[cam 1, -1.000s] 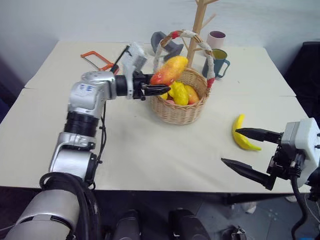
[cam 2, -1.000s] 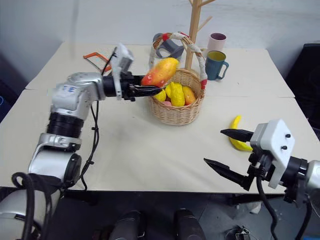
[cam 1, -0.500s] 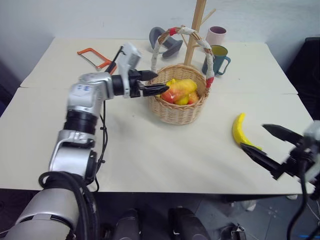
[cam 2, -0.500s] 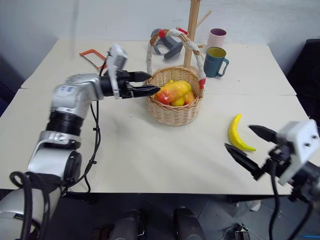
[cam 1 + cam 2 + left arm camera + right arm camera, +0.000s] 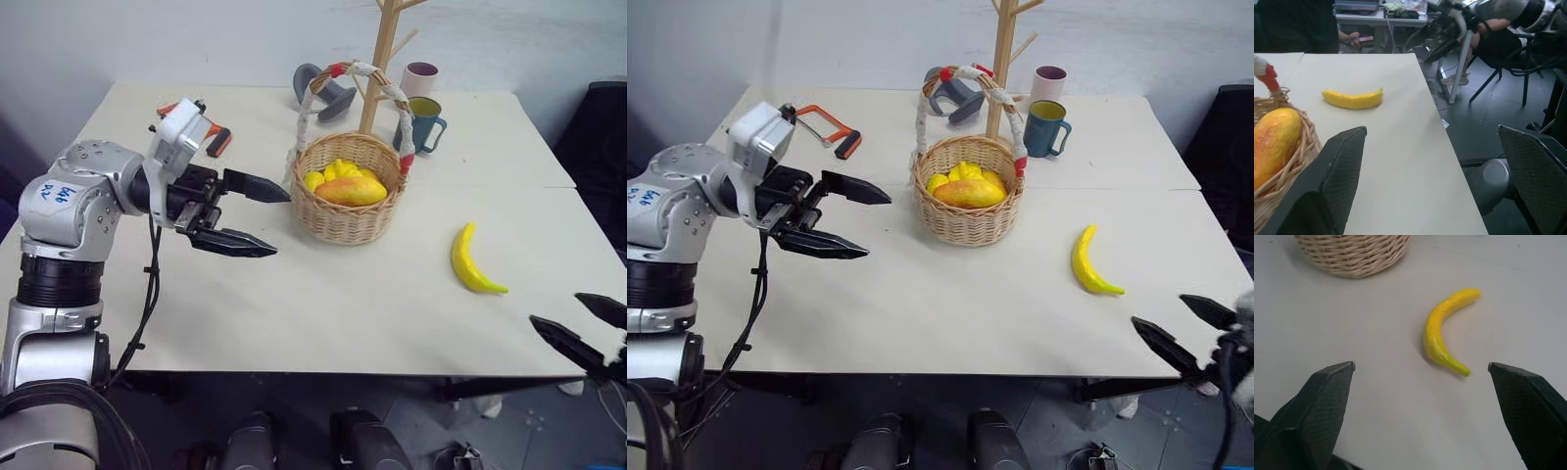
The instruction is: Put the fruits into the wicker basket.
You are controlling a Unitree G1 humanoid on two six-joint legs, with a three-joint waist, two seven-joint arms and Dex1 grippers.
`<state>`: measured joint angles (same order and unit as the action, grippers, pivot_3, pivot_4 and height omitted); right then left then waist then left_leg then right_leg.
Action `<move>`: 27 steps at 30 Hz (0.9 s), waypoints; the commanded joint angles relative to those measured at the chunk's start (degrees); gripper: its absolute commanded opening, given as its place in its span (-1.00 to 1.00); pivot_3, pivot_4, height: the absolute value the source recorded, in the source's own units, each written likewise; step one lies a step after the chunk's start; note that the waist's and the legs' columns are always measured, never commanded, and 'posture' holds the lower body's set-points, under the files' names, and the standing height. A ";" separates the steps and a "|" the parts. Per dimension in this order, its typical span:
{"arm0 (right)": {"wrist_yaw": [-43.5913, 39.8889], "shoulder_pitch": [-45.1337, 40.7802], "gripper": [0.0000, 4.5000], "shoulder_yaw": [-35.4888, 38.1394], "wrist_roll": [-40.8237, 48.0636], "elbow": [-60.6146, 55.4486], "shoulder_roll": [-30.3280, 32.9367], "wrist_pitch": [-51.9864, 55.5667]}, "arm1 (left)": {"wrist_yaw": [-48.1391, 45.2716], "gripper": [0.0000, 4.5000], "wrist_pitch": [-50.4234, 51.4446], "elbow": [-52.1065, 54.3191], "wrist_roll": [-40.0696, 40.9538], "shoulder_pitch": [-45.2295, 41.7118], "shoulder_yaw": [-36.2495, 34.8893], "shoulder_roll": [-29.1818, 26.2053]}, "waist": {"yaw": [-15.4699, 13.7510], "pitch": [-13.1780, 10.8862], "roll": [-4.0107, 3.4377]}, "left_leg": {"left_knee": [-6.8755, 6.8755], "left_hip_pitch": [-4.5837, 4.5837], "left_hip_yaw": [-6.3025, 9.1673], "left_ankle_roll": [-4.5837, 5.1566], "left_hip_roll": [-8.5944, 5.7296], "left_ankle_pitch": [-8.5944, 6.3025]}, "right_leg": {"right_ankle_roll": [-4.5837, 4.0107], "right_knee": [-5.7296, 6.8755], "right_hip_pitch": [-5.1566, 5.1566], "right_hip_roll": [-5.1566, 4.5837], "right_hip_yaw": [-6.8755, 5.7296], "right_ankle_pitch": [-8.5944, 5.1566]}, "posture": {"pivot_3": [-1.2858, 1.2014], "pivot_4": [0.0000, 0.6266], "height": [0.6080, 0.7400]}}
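At the near right edge of a pale table (image 5: 323,313), the right gripper (image 5: 580,327) hangs just off the corner, its two black fingers spread apart and holding nothing; a little farther in on the right side, a curved yellow banana (image 5: 471,260) lies flat on the bare tabletop, apart from the gripper and well clear of everything else; on the left at about the same depth, the left gripper (image 5: 259,217) points sideways toward the centre with its two fingers wide apart and empty, its tips short of the basket and not touching it; just beyond, near the table's middle, stands the wicker basket (image 5: 345,220), round and light tan, with a tall arched handle wrapped in white cloth with red bands; inside it an orange-to-yellow mango (image 5: 351,190) lies on its side among smaller yellow fruits (image 5: 324,176); behind the basket rises a wooden mug tree (image 5: 384,61), with a teal mug (image 5: 427,124) and a pink mug (image 5: 420,78) beside it on the right; a grey object (image 5: 323,88) lies at the far middle; an orange-handled hacksaw (image 5: 824,128) lies at the far left.
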<state>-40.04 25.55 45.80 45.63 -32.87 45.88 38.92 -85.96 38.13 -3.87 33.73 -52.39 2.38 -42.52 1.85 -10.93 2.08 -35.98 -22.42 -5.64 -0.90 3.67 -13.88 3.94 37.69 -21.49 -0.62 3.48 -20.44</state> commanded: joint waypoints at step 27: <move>-7.71 -34.82 -0.68 -31.50 -14.04 20.74 1.33 -0.75 | 8.47 1.00 -6.37 -2.01 -6.21 1.58 -1.37 0.17 | 0.85 -0.12 -0.22 | -0.14 -0.08 -0.18 -0.14 0.09 -0.08 | 0.05 0.26 -0.23 0.12 0.08 -0.07 | 0.03 -0.52 1.00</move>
<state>-45.47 -9.35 11.24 28.19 -5.94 45.08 36.87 -77.95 31.41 -5.98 26.75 -50.91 3.25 -41.13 2.70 -11.04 1.86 -36.12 -22.50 -5.82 -1.05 3.77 -13.96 3.99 37.95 -21.72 -0.50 3.55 -20.51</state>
